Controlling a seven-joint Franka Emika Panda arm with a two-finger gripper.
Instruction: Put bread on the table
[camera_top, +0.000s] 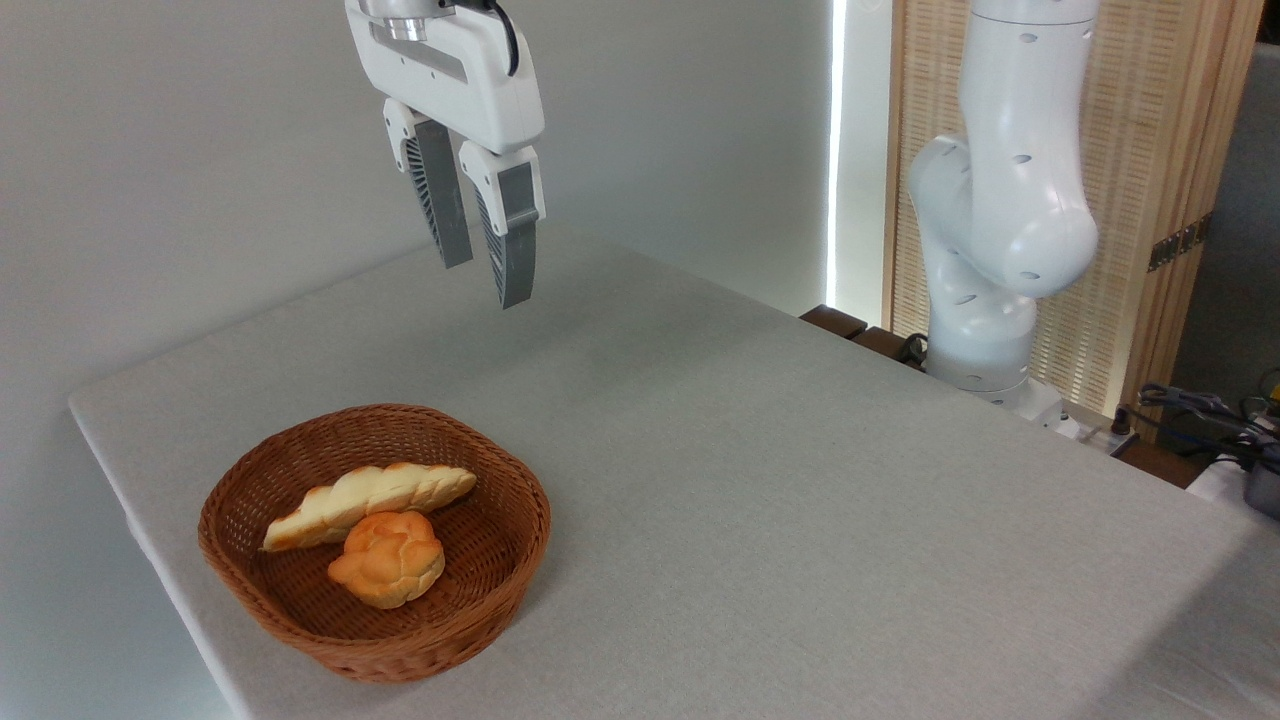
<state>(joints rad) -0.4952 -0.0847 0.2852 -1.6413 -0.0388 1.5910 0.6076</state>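
The bread (368, 503), a long pale golden braided loaf, lies slantwise inside a round brown wicker basket (500, 560) at the front left of the table (800, 500). A small round orange knotted bun (388, 560) lies just in front of the loaf, touching it. My gripper (487, 282) hangs high above the table's far part, well behind and above the basket. Its two grey fingers (515, 245) point down with a wide gap between them and nothing in it.
The arm's white base and lower links (1000, 220) rise at the table's far right edge. Cables and dark gear (1215, 415) lie off the right edge. A wooden slatted panel (1150, 150) stands behind. Grey-beige cloth stretches right of the basket.
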